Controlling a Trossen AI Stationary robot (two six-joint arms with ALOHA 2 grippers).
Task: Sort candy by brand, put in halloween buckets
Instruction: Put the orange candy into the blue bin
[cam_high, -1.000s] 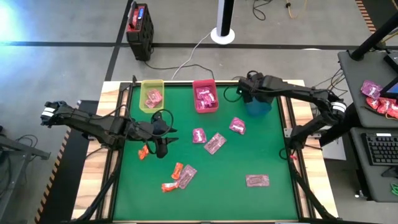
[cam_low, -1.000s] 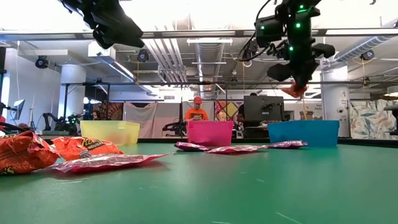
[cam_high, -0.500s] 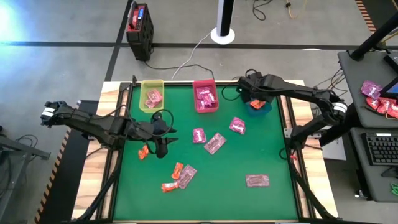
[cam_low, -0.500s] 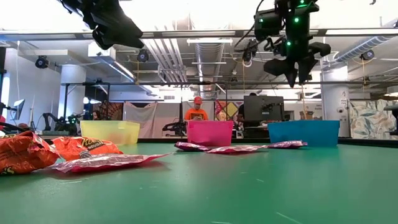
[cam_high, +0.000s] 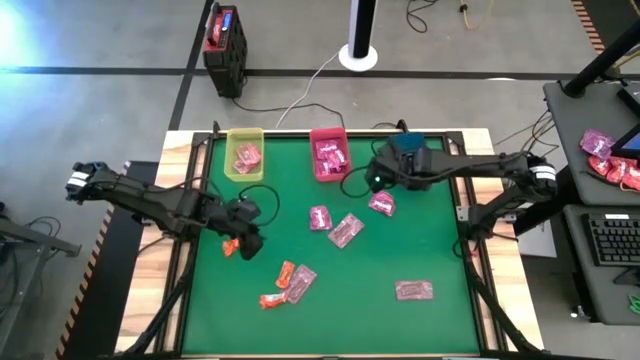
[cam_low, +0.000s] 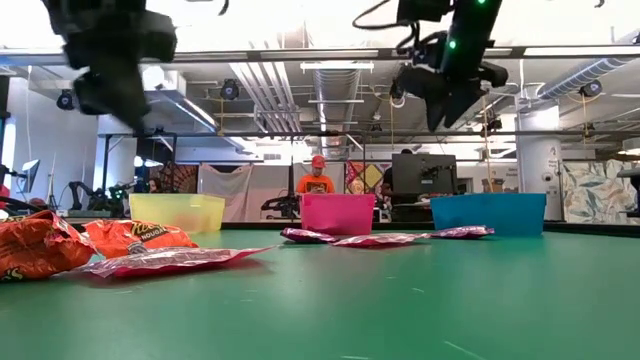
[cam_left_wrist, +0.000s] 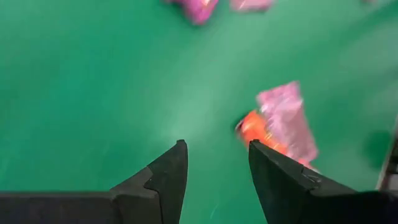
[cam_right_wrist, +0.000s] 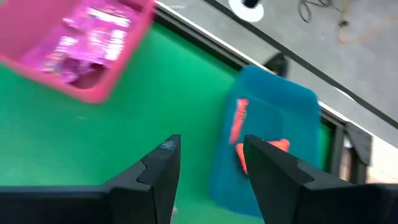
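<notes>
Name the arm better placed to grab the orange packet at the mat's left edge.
Left. Its open tool hovers right beside that orange packet, while the right tool, also empty, sits across the mat near the blue bin.

green table (cam_high: 330, 270), yellow-green bin (cam_high: 244, 155), blue bin (cam_right_wrist: 267, 143)

Bare green mat (cam_high: 350, 320) lies open along the near edge and near-left corner, while scattered candy (cam_high: 346, 229) clutters the middle and three bins (cam_high: 330, 152) line the far edge beside both raised arms.
</notes>
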